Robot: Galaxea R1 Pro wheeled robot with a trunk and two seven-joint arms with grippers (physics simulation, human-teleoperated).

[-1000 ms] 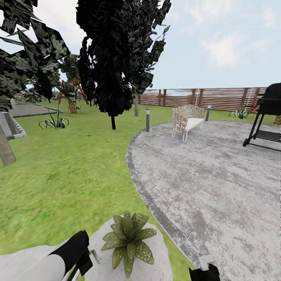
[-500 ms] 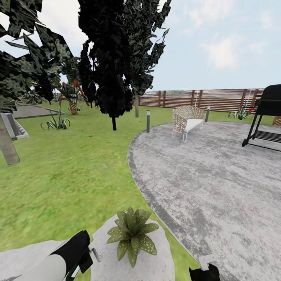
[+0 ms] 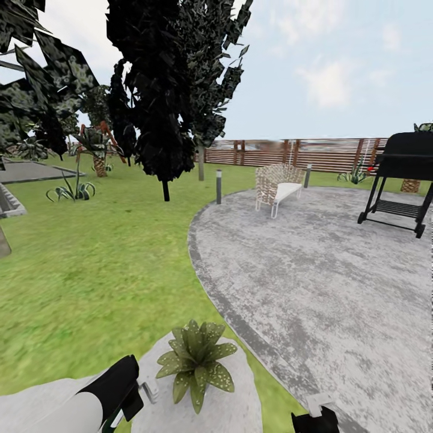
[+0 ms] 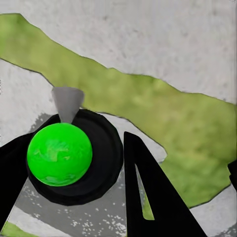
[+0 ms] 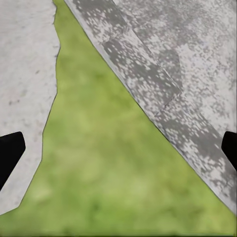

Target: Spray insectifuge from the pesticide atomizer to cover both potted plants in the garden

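One potted plant (image 3: 194, 362), a low rosette of white-speckled green leaves, sits on a pale stepping stone (image 3: 225, 409) at the near edge of the lawn. My left gripper (image 3: 133, 394) hangs just left of it, shut on the pesticide atomizer (image 3: 148, 390), of which only a bit of green shows below the gripper. In the left wrist view the atomizer (image 4: 59, 154) is a dark round body with a green ball and a grey nozzle, wedged between the black fingers (image 4: 148, 197) of my left gripper (image 4: 81, 143). My right gripper (image 3: 316, 415) is open over the grass (image 5: 118, 148).
A round grey patio (image 3: 325, 270) lies to the right, with a wicker bench (image 3: 276, 187) and a black grill (image 3: 400, 180) on it. Dark trees (image 3: 162, 90), a bollard light (image 3: 218, 186) and a slatted wooden fence (image 3: 313, 153) stand behind the lawn (image 3: 90, 270).
The whole picture has slid left, so the camera has turned right; the grill shows further in. Both arms keep their places in the view.
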